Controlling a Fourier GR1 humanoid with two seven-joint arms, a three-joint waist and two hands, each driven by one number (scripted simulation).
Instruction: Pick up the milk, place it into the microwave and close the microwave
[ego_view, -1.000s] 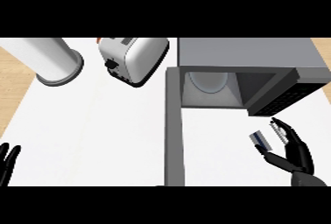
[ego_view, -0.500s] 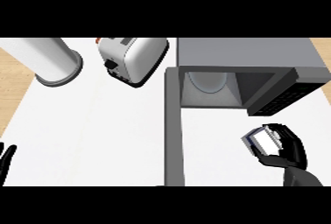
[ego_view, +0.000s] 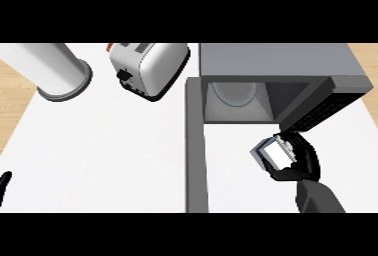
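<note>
The milk carton (ego_view: 272, 153), white with a dark blue edge, sits in my right hand (ego_view: 302, 161), whose fingers and thumb curl round it. The hand holds it just in front of the microwave (ego_view: 280, 61) and a little right of the opening's middle. The microwave is grey, its cavity shows a round glass plate (ego_view: 235, 94), and its door (ego_view: 195, 150) stands swung open toward me at the left of the opening. Only a fingertip of my left hand (ego_view: 4, 184) shows at the view's left edge.
A silver toaster (ego_view: 148, 66) stands at the back, left of the microwave. A large white cylinder (ego_view: 48, 70) on a grey base stands at the back left. The white counter (ego_view: 103, 150) stretches between my hands.
My right hand closed on the milk carton and carried it up and left toward the microwave opening. The left hand slid further out of view.
</note>
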